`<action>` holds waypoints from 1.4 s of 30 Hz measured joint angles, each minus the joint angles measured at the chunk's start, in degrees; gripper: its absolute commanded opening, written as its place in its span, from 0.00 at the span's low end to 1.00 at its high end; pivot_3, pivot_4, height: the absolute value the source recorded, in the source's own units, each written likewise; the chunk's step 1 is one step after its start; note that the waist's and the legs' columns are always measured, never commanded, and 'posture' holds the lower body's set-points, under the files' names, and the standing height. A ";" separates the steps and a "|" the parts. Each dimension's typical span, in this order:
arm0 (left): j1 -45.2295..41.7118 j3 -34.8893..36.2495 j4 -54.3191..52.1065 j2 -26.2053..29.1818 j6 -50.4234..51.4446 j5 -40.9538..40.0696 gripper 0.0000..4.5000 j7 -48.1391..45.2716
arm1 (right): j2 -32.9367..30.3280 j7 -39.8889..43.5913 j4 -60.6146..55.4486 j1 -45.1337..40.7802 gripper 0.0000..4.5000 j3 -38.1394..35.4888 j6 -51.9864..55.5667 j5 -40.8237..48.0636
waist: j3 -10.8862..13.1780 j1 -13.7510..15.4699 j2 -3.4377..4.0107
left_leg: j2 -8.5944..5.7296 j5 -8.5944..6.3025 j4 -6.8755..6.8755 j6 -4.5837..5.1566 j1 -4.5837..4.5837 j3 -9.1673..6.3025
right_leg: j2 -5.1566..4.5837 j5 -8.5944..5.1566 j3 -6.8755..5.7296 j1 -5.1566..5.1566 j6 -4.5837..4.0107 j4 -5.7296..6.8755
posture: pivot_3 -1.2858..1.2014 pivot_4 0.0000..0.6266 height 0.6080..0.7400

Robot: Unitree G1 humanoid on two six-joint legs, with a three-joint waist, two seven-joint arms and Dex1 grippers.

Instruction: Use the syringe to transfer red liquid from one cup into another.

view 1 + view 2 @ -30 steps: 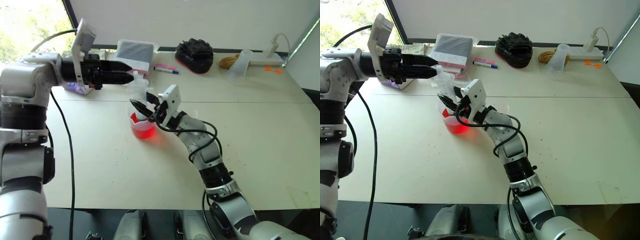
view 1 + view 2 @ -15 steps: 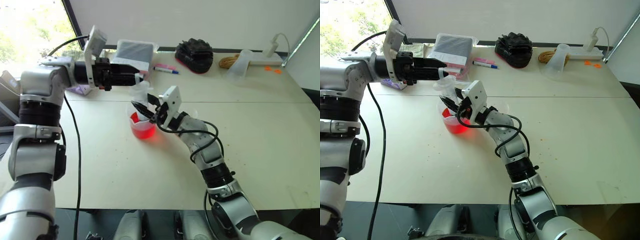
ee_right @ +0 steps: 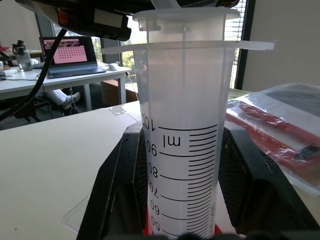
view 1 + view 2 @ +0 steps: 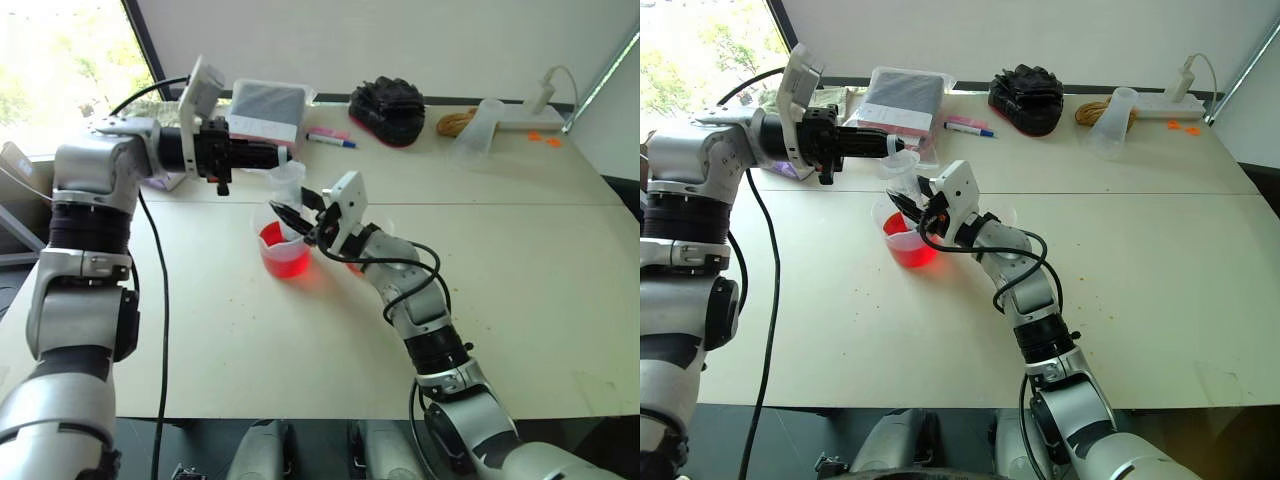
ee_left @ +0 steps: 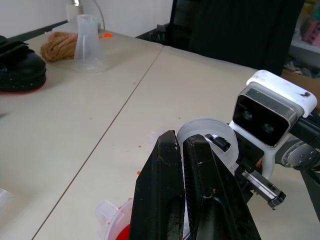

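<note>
The syringe (image 3: 182, 100) stands upright with its tip down in the larger beaker (image 4: 284, 250), which holds the red liquid (image 4: 285, 258). My right gripper (image 4: 291, 214) is shut on the clear barrel, one finger (image 3: 125, 190) on each side of the printed scale. My left gripper (image 4: 280, 156) reaches in level from the left and is shut on the rim of the white plunger top (image 5: 207, 135). The plunger sits slightly out of the barrel. The smaller cup (image 4: 385, 227) stands just behind my right wrist, mostly hidden.
Along the table's far edge lie a clear pouch (image 4: 268, 104), a marker (image 4: 333, 140), a black bundle (image 4: 390, 108), a rope coil (image 4: 457, 123), a clear flask (image 4: 481, 126) and a power strip (image 4: 530, 118). Open tabletop lies right of my right arm.
My left gripper has slid slightly right onto the plunger top and its fingers have gone from open to shut. The right gripper and syringe have stayed in place.
</note>
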 measured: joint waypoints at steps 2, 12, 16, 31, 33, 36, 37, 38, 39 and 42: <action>0.03 0.00 -0.22 0.01 0.05 0.00 0.01 0.20 | 0.01 0.02 0.00 0.00 0.30 -0.01 0.01 0.01 | 0.00 0.01 0.00 | 0.00 0.00 0.00 0.00 0.00 0.00 | 0.00 0.00 0.00 0.00 0.00 0.00 | 0.52 0.24 1.00; 0.02 0.07 -0.23 -0.23 0.20 -0.04 0.01 0.95 | 0.20 -0.08 0.00 0.09 0.30 -0.14 0.28 0.00 | 0.00 0.02 0.00 | 0.00 0.00 0.00 0.00 0.00 0.00 | 0.00 0.00 0.00 0.00 0.00 0.01 | 0.52 0.24 1.00; -0.20 0.09 -0.09 -0.78 0.60 -0.04 0.01 1.79 | 0.27 -0.37 0.00 0.27 0.30 -0.37 0.31 0.02 | 0.00 0.05 0.00 | 0.00 0.00 0.00 0.00 0.00 0.00 | 0.00 0.00 0.00 0.00 0.00 0.01 | 0.52 0.24 1.00; -2.39 0.13 2.03 -1.43 2.45 -0.03 0.01 2.20 | 1.27 -1.04 -0.84 0.90 0.30 -1.00 2.07 1.40 | 0.00 0.02 0.00 | 0.00 0.00 0.00 0.00 0.00 0.00 | 0.01 0.00 0.00 0.00 0.00 0.02 | 0.52 0.24 1.00; -2.42 0.15 2.05 -1.38 2.45 -0.03 0.01 2.26 | 2.04 -1.04 -0.91 1.40 0.30 -1.19 2.73 2.32 | 0.00 0.01 0.00 | 0.00 0.00 0.00 0.00 0.00 0.00 | 0.00 0.00 0.00 0.00 0.00 0.04 | 0.52 0.24 1.00; -2.45 0.42 2.05 -1.33 2.45 -0.03 0.01 2.26 | 2.21 -1.03 -0.92 1.46 0.30 -1.19 2.80 2.37 | 0.00 0.01 0.00 | 0.00 0.00 0.00 0.00 0.00 0.00 | 0.00 0.00 0.00 0.00 0.00 0.04 | 0.52 0.24 1.00; -2.52 0.56 2.05 -1.33 2.48 -0.03 0.01 2.25 | 2.26 -1.03 -0.93 1.46 0.30 -1.19 2.79 2.37 | 0.00 0.02 0.00 | 0.00 0.00 0.00 0.00 0.00 0.00 | 0.01 0.00 0.00 0.00 0.00 0.04 | 0.52 0.24 1.00; -2.64 0.65 2.06 -1.32 2.52 -0.03 0.01 2.25 | 2.32 -1.04 -0.93 1.46 0.30 -1.19 2.77 2.38 | 0.00 0.02 0.00 | 0.00 0.00 0.00 0.00 0.00 0.00 | 0.01 0.00 0.00 0.00 0.00 0.04 | 0.52 0.24 1.00; -2.74 0.76 2.06 -1.30 2.54 -0.03 0.01 2.25 | 2.39 -1.04 -0.95 1.47 0.30 -1.19 2.76 2.38 | 0.00 0.02 0.00 | 0.00 0.00 0.00 0.00 0.00 0.00 | 0.00 0.00 0.00 0.00 0.00 0.04 | 0.52 0.24 1.00; -2.82 1.20 2.08 -1.29 2.56 -0.04 0.01 2.25 | 2.53 -1.03 -0.99 1.49 0.30 -1.19 2.77 2.38 | 0.00 0.02 0.00 | 0.00 0.00 0.00 0.00 0.00 0.00 | 0.00 0.00 0.00 0.00 0.00 0.04 | 0.52 0.24 1.00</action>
